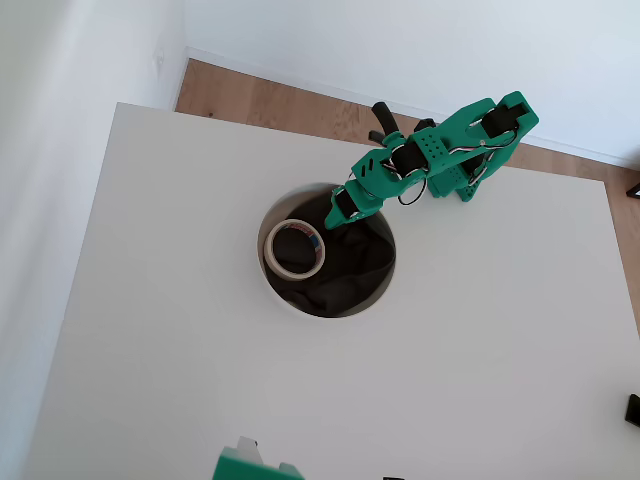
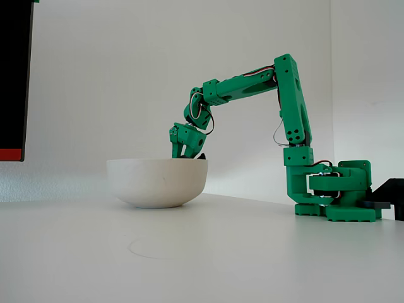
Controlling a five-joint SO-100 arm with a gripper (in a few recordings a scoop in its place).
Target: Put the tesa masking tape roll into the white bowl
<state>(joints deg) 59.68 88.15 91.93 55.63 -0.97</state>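
The white table (image 1: 480, 350) carries everything, and I place the rest against the white bowl (image 1: 276, 296). My green arm (image 2: 291, 107) rises from its base on the table well off to the bowl's right in the fixed view, then bends over and down to the bowl's rim. The bowl itself sits on the table, wide and round (image 2: 156, 183). Inside it, seen from overhead, a dark crumpled cloth (image 1: 350, 262) covers the bottom. On that cloth, against the bowl's left inner wall, lies the tesa masking tape roll (image 1: 294, 249), flat, its red-and-blue core showing. My gripper (image 1: 338, 212) dips just inside the bowl's upper right edge, apart from the roll. Whether my jaws are spread or pressed together, I cannot tell.
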